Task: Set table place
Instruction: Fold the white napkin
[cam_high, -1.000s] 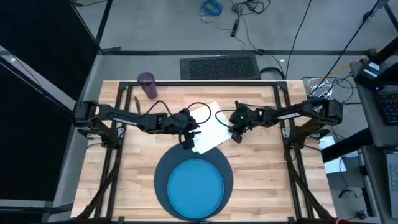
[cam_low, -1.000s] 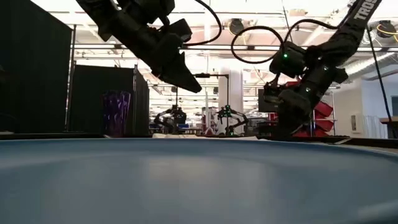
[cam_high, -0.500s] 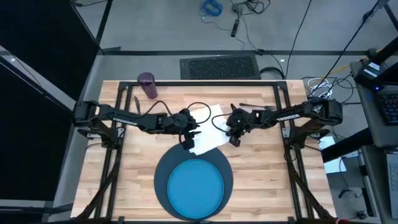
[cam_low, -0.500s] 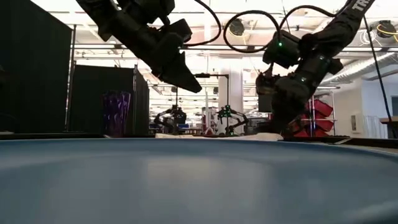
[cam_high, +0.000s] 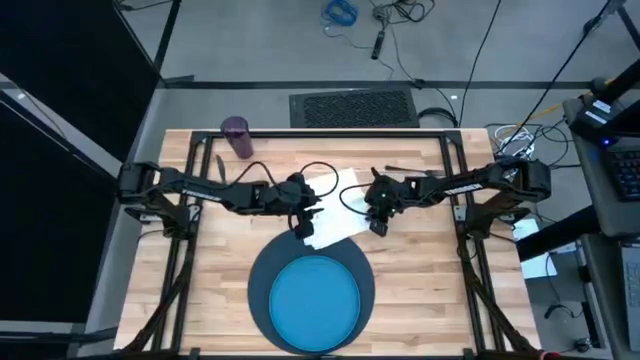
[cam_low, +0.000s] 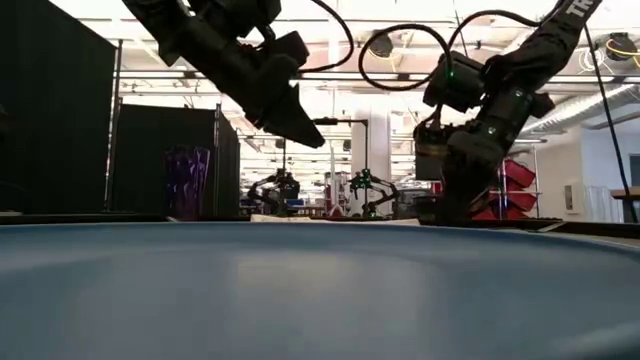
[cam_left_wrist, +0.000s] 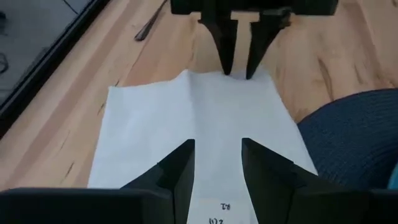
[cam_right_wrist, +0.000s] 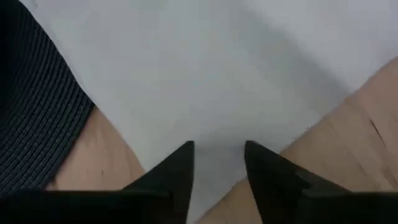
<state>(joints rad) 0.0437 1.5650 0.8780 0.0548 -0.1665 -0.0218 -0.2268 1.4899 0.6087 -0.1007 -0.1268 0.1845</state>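
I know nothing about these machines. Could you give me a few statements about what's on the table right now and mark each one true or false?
1. The blue plate sits on the round dark mat. True.
2. The purple cup stands on the plate. False: it stands near the table's far left corner.
3. The right end effector is down at an edge of the white napkin, fingers apart. True.
4. The left end effector holds the napkin. False: it is open above it.
5. The napkin covers the plate. False: it lies beyond the mat.
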